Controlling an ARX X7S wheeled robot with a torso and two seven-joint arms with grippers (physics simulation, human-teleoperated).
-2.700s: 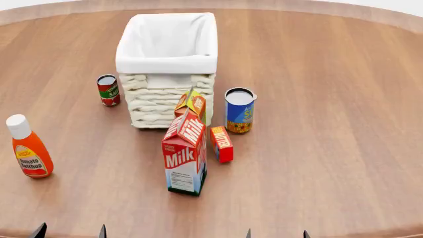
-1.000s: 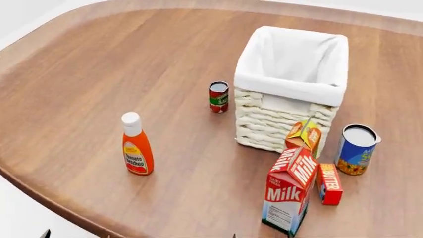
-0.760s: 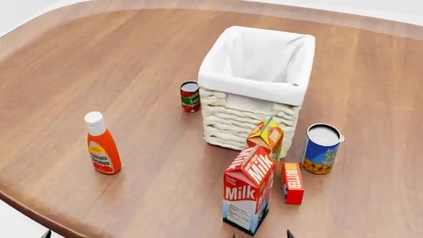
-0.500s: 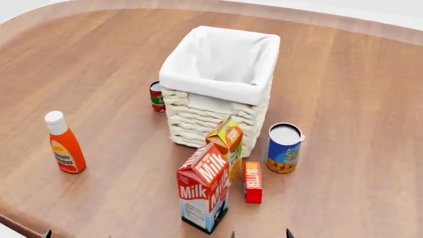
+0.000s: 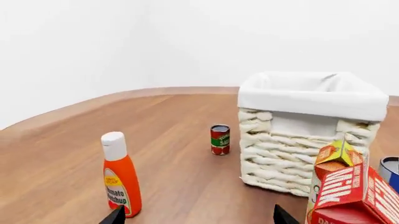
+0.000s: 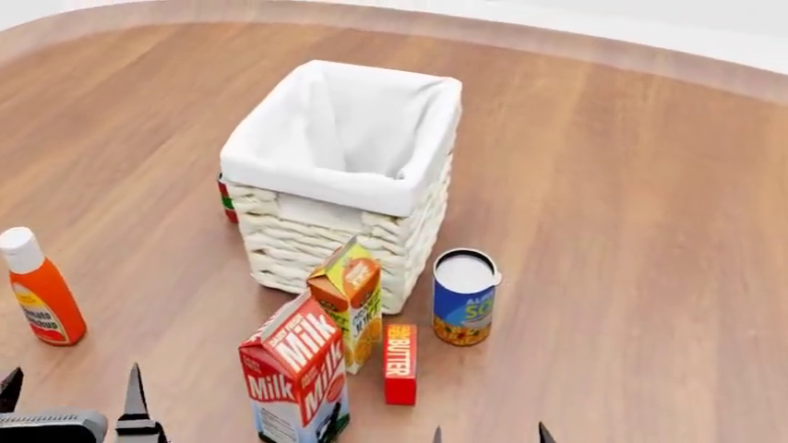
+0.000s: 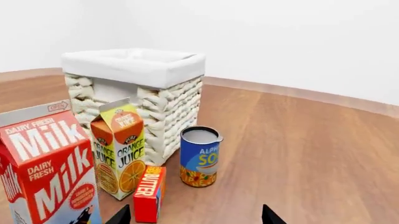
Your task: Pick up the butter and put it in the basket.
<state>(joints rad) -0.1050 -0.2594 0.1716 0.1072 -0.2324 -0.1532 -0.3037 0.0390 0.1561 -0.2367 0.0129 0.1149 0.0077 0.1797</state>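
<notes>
Butter [image 6: 400,364] between juice carton [image 6: 349,302] and blue can [image 6: 464,297], basket [image 6: 341,175] behind; bare table [image 6: 640,277] rightward; left gripper [image 6: 72,403] and right gripper [image 6: 488,434] fingers apart, empty.

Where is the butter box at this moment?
In the head view the butter lies on the table in front of the basket, between the orange juice carton at its left and the blue soup can at its right.

Your right gripper [image 7: 194,215] stands open, near the butter [image 7: 149,193], which lies before the juice carton [image 7: 117,148] and basket [image 7: 134,88].
</notes>
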